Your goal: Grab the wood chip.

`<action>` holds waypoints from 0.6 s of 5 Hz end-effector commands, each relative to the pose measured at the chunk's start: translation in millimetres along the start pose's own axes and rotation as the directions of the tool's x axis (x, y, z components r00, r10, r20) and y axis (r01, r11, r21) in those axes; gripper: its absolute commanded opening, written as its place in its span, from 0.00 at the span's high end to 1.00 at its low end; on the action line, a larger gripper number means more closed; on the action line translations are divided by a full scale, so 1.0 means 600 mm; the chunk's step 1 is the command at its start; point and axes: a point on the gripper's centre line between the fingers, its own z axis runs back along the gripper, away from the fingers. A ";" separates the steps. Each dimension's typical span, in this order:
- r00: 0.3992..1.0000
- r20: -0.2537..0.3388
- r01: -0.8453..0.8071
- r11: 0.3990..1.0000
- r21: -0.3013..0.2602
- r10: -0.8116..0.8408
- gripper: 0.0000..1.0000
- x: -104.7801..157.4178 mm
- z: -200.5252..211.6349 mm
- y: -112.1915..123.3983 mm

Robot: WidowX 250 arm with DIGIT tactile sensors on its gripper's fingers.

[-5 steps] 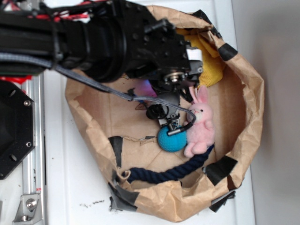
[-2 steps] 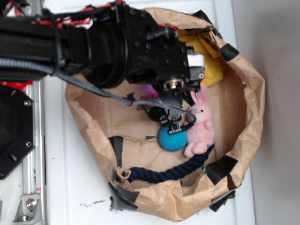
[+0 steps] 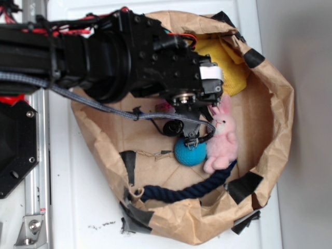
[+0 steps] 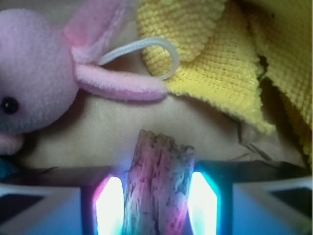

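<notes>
In the wrist view the wood chip [image 4: 159, 166], a rough grained piece with a jagged top end, stands upright between my two glowing pads [image 4: 111, 205]. Both pads press against its sides, so my gripper [image 4: 157, 198] is shut on it. The chip's tip lies just short of the pink bunny's ear [image 4: 122, 85]. In the exterior view the black arm [image 3: 155, 57] reaches into the brown paper bag [image 3: 270, 129] and hides the fingers and nearly all of the chip.
A pink bunny [image 3: 222, 137] lies right of the wrist, with a blue ball [image 3: 189, 153] beside it. A yellow knitted cloth [image 3: 228, 62] fills the bag's far corner. A dark blue rope [image 3: 187, 191] runs along the near wall.
The wrist has shifted a little left and down in the exterior view, away from the yellow cloth. Bunny, ball and rope have stayed put.
</notes>
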 end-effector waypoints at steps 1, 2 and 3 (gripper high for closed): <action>0.999 -0.008 0.036 0.999 -0.009 -0.036 1.00 -0.012 -0.001 -0.005; 0.968 -0.056 0.244 0.970 0.004 -0.244 1.00 -0.011 0.083 -0.004; 0.975 -0.067 0.210 0.978 -0.003 -0.210 1.00 -0.023 0.168 0.005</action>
